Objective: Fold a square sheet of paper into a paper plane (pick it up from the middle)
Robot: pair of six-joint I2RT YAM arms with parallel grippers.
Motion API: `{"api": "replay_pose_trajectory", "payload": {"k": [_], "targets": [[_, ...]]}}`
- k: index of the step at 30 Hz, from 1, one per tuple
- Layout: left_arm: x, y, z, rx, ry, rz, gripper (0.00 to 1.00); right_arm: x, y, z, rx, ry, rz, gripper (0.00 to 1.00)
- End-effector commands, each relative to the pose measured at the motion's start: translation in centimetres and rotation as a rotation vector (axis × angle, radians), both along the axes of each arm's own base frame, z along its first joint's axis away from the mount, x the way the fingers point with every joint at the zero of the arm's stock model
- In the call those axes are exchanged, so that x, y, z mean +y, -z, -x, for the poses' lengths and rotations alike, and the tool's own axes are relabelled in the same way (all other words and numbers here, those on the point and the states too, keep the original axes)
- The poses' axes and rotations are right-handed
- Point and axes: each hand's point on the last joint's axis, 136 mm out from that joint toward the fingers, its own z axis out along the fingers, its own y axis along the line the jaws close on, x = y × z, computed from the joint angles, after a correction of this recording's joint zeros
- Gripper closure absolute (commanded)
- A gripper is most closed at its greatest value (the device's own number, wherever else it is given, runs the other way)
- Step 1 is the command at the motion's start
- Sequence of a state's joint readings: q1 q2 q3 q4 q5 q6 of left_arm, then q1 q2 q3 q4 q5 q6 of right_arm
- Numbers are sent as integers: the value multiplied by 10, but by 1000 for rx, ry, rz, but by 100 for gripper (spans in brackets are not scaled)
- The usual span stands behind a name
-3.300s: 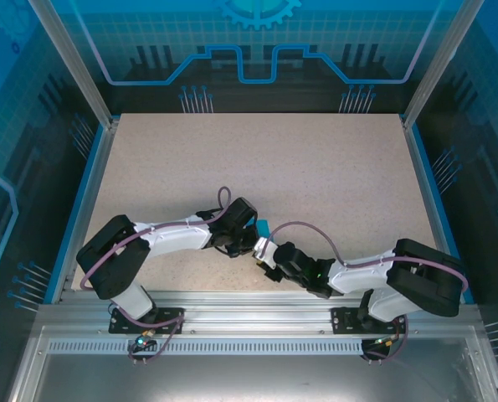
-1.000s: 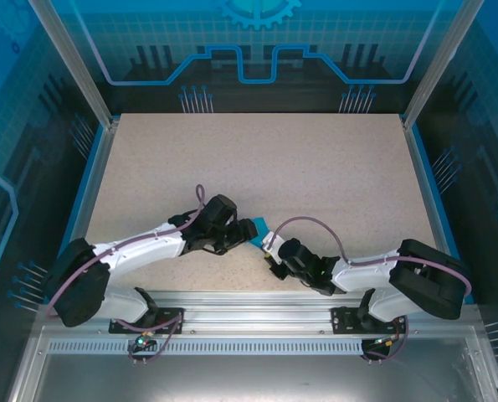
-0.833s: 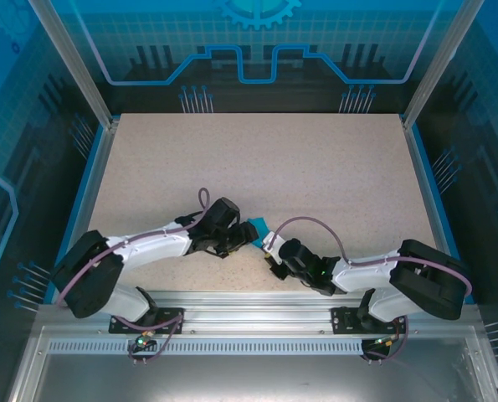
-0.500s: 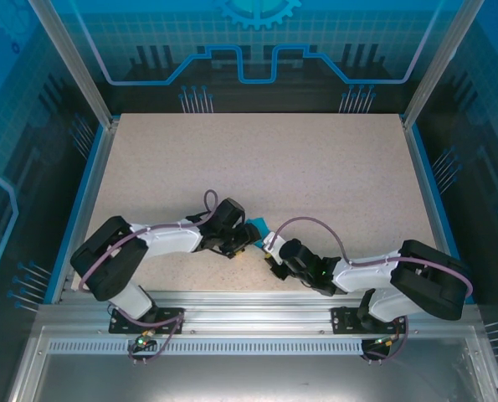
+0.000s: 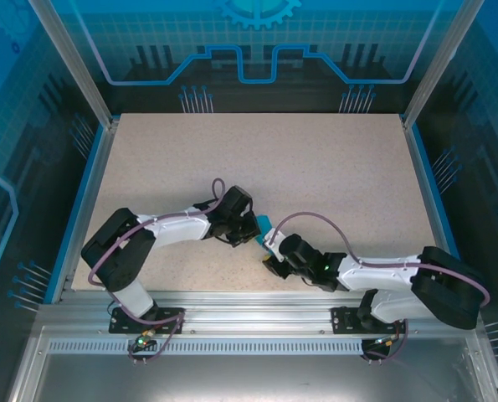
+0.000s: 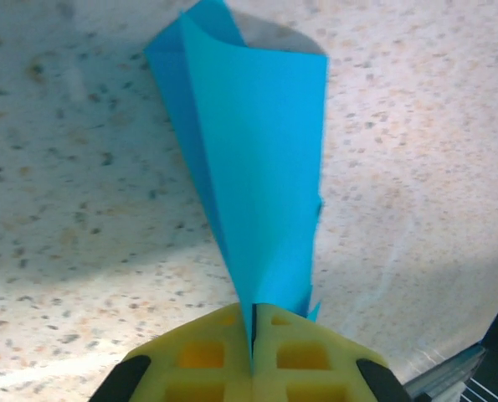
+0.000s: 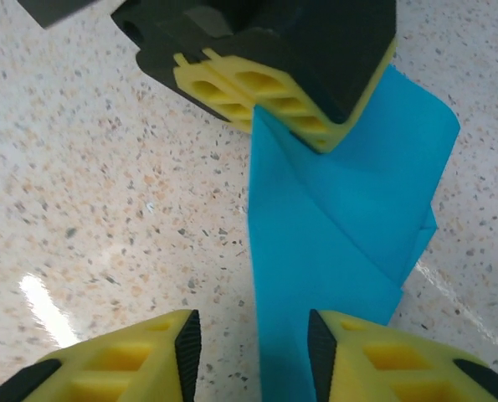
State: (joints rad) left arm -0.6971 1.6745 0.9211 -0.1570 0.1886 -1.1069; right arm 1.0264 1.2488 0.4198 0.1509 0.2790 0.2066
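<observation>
The teal-blue sheet of paper (image 5: 263, 224), folded into a narrow layered dart with creases, hangs low over the table between the two grippers. My left gripper (image 5: 252, 231) is shut on one end of it; its yellow pads (image 6: 207, 352) meet on the paper (image 6: 257, 167), which fans out ahead. In the right wrist view that left gripper (image 7: 269, 113) pinches the paper (image 7: 341, 226) from the far side. My right gripper (image 5: 269, 249) is open, and its fingers (image 7: 148, 352) stand apart with the paper's near end lying between them, close to the right finger.
The speckled beige table (image 5: 315, 167) stretches away behind the grippers. Blue side rails (image 5: 88, 193) and a metal frame border it, and the front edge (image 5: 257, 293) lies just below the grippers. Both forearms lie low along the front.
My left gripper has closed on the paper's far end. My right gripper, partly open before, has opened wider. The left elbow has swung inward.
</observation>
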Motion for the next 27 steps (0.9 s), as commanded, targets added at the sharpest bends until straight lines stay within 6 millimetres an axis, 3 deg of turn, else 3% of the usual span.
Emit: {"api": "replay_pose_trajectory", "payload": {"k": [1,7,12,27], "targets": [[0,-3,3,39,46,-33,99,-15,-3,9,122,65,32,54],[-6,-5,1,60,72,-41,100,-35,-13,8,188,165,128,48],[-4,-5,2,66,84,-61,100,-40,-17,0,281,230,148,48],[-6,-4,2,78,96,-66,100,-1,-11,5,366,136,117,59]]}}
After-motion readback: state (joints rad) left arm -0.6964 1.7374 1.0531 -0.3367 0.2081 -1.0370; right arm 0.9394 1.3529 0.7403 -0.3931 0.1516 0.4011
